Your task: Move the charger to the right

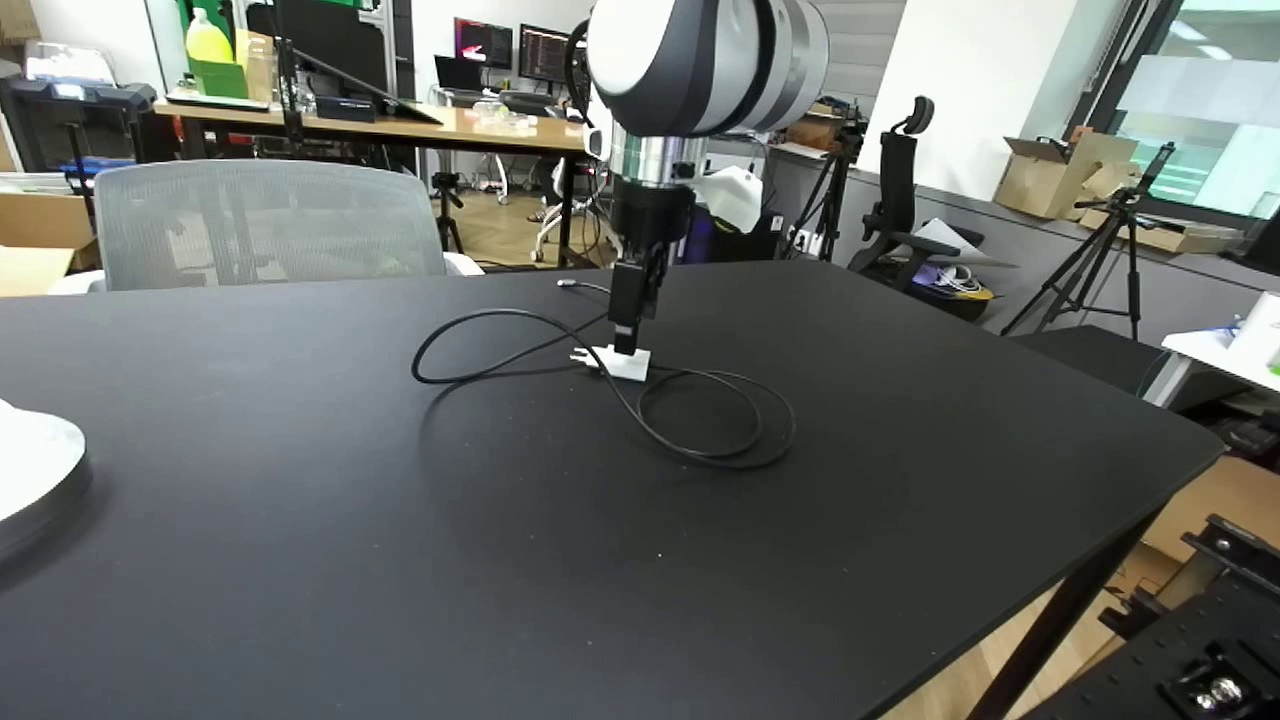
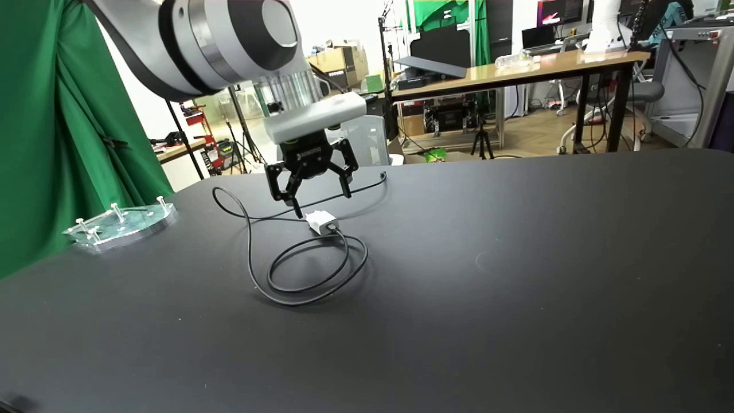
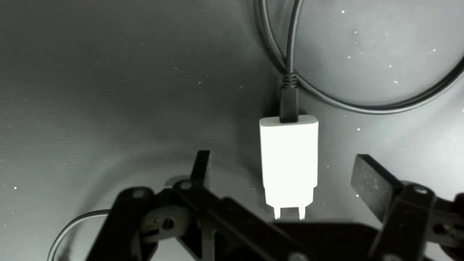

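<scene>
On gripper (image 3: 282,161), nearest the wrist lens and cropped below, note wide-set jaws either side of charger (image 3: 290,159), partly hidden cable (image 3: 291,47) and, well apart, clear plate (image 2: 132,225).

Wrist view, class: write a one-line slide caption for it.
Open claw framing an ungripped white plug block, with black cable curling across the dark tabletop.
</scene>
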`<action>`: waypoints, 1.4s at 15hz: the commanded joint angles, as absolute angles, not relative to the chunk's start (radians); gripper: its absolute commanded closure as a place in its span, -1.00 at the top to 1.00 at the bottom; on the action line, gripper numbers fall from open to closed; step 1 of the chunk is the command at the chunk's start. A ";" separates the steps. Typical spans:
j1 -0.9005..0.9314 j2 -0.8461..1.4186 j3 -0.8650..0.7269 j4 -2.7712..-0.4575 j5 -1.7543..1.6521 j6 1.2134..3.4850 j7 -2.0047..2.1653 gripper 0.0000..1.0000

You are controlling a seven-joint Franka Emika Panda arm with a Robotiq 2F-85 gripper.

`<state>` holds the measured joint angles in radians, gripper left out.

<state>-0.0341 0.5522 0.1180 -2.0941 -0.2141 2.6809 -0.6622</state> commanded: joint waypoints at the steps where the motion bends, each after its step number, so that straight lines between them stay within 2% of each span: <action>1: -0.055 0.578 0.146 -2.071 -0.198 2.671 -0.675 1.00; 4: -0.060 0.589 0.152 -2.075 -0.192 2.669 -0.678 1.00; 5: -0.065 0.591 0.155 -2.079 -0.188 2.674 -0.684 0.50; 7: -0.070 0.593 0.158 -2.084 -0.187 2.676 -0.692 0.33; 14: -0.074 0.589 0.148 -2.091 -0.199 2.668 -0.710 -0.65; 21: -0.009 0.465 0.062 -2.136 -0.197 2.597 -0.465 -0.65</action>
<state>-0.0482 0.5589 0.1007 -2.0972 -0.1962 2.6549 -0.6092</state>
